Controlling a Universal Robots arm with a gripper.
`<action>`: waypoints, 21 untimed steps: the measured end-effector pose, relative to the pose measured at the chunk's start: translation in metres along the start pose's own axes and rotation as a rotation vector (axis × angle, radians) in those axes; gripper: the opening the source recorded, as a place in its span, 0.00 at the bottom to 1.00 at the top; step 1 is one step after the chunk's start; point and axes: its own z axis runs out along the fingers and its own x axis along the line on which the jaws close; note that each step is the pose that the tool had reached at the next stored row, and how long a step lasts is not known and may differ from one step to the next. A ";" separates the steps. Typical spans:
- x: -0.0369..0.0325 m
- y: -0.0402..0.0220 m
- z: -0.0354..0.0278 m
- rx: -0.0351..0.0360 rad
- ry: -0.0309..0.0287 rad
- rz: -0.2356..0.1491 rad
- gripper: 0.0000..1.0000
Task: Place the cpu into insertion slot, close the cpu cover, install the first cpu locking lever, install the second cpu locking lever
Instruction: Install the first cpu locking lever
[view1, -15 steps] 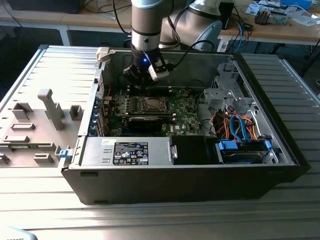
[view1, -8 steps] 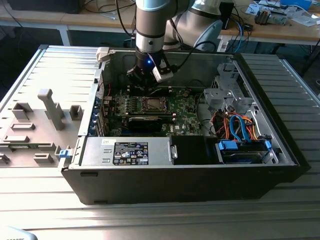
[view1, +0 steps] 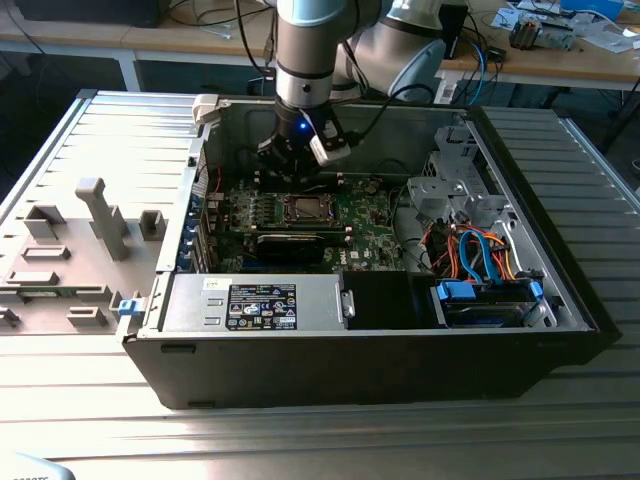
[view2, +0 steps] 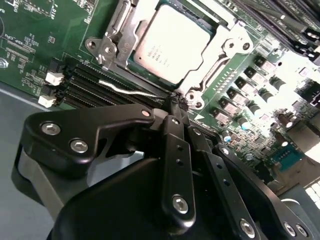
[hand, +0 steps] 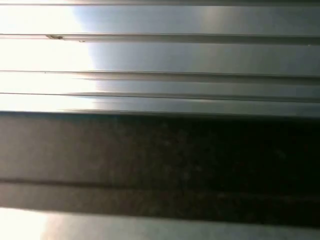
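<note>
Second wrist view: hand (view2: 178, 104) fingers pinched by cpu (view2: 171, 43)

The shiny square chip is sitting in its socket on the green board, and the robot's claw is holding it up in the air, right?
Not quite. The cpu does sit in the insertion slot on the green motherboard, under the cpu cover, but the tool isn't lifting it. The second wrist view shows the tool shut beside the socket, by a thin wire lever.
</note>
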 end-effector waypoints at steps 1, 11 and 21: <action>-0.0016 0.0000 0.0003 0.0000 0.0001 0.000 0.11; -0.0168 -0.0005 0.0030 0.0000 0.0017 0.000 0.11; -0.0319 -0.0012 0.0048 -0.0001 0.0026 0.000 0.11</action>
